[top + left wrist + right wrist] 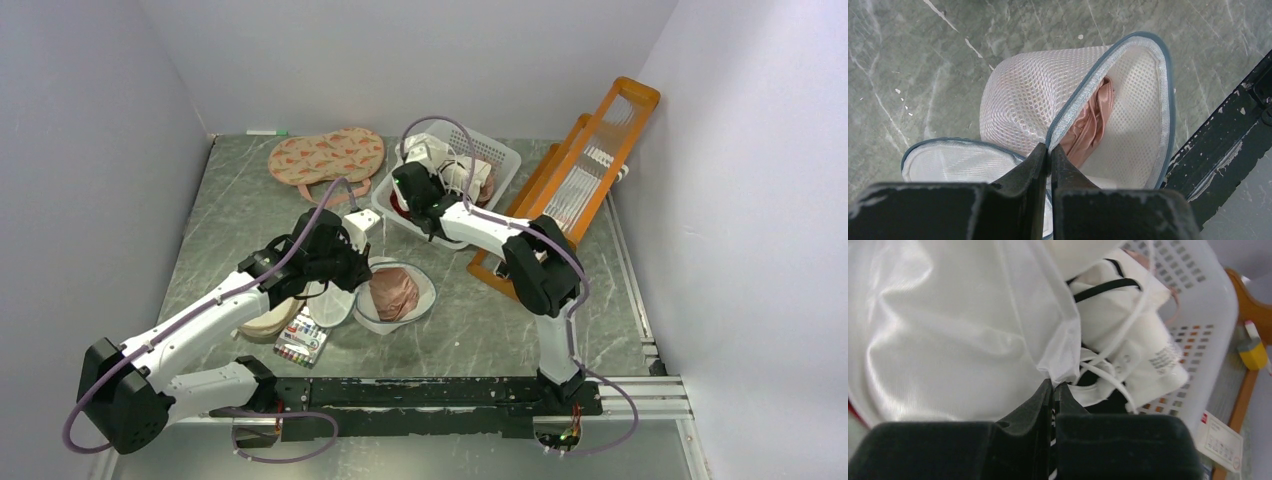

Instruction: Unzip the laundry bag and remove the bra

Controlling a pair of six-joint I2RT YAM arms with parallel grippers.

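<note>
Grey marbled tabletop [470,330], white walls on three sides. The round white mesh laundry bag [1023,95] lay mid-tabletop, unzipped. The dusty-pink satin bra [1093,120] was inside the open half. Left gripper [1049,148] was raised, jaws clenched on the bag's grey zipper rim. Right gripper [1054,385] was over the white perforated plastic basket [500,160] at the back, jaws pinching sheer white fabric [948,340]. Bare tabletop lay right of the bag, with an orange wooden frame [590,170] beyond.

mesh laundry bag [1033,95] (satiny bra [1093,120])
</note>
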